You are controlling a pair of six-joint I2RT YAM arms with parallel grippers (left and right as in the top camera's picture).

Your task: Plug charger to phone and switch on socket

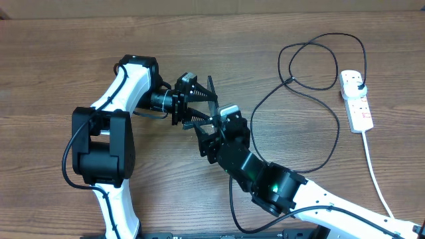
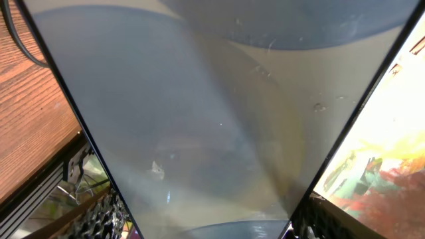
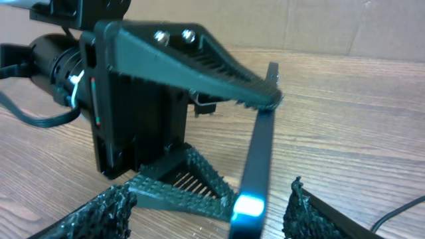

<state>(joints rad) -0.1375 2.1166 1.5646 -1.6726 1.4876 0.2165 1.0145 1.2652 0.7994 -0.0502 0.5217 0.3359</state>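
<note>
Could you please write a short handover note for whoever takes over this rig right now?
Left gripper: shut on the phone, held on edge.
Right gripper: open, straddling the phone's lower end.
Charger: white plug sits in the socket, cable looped on the table; tip not visible.
Done: phone gripped, plug in socket.
Left: connect charger to phone, switch socket on.

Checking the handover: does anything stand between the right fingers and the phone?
Yes, the left gripper's lower finger. The left gripper holds the phone edge-on, and its lower end sits in the gap between the open right fingers.
</note>
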